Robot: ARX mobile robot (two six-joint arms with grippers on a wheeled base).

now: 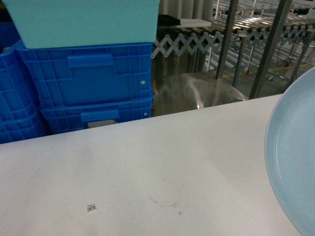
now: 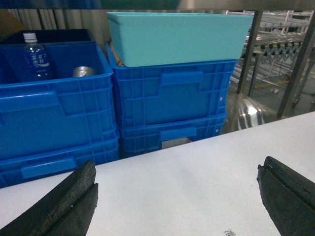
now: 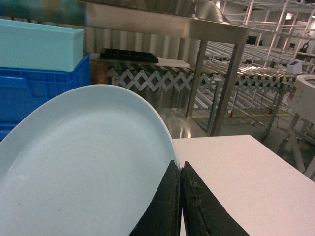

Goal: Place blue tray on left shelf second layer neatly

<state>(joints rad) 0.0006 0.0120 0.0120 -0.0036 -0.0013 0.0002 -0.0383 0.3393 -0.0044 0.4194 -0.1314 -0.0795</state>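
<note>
One tray: blue tray (image 3: 83, 167), pale sky-blue, round, shallow, plain, low raised rim.
Where: lifted above the white table (image 1: 147, 167), at the head view's right edge.
Right gripper (image 3: 179, 206): fingers pinched together on the tray's rim.
Left gripper (image 2: 182, 196): fingers spread wide, holding nothing.

Right end effector (image 3: 180, 196) pinches the rim of the pale blue tray (image 3: 83, 162) above a white tabletop (image 3: 246, 182).
</note>
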